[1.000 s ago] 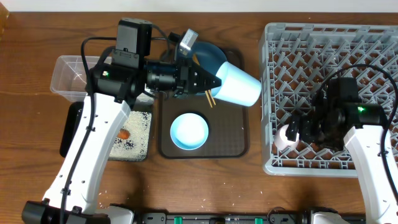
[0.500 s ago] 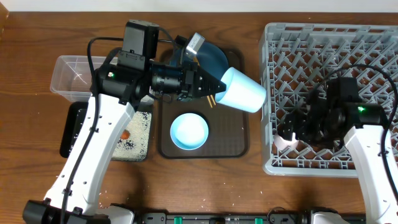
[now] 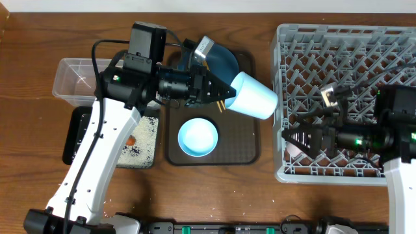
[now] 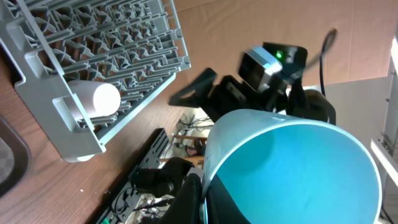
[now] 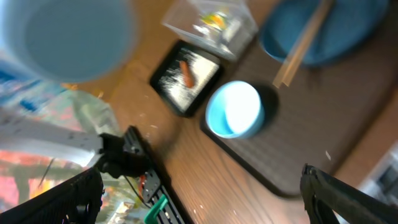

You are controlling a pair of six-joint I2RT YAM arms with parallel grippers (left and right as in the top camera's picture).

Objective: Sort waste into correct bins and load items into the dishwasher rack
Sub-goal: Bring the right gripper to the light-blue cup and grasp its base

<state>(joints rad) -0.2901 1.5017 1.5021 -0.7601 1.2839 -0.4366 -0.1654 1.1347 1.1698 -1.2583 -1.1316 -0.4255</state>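
Overhead, the left pincer [image 3: 226,93] is clamped on the rim of the light blue cup [image 3: 255,95]. The cup hangs tilted in the air at upper centre of the frame, above the right edge of the brown tray [image 3: 250,153], its mouth turned toward the pincer. The right pincer [image 3: 294,138] stands wide with nothing between its fingers, over the lower left corner of the dishwasher rack [image 3: 344,58]. The pinkish-white cup [image 4: 93,99] stands upside down in that corner. A bowl [image 3: 197,137] sits upright on the brown tray, with the blue plate [image 3: 221,60] and chopsticks [image 5: 305,43] above it. At left, the carrot [image 3: 130,140] lies among rice grains [image 3: 146,130] in the black tray [image 3: 73,140], below the clear tub [image 3: 75,78].
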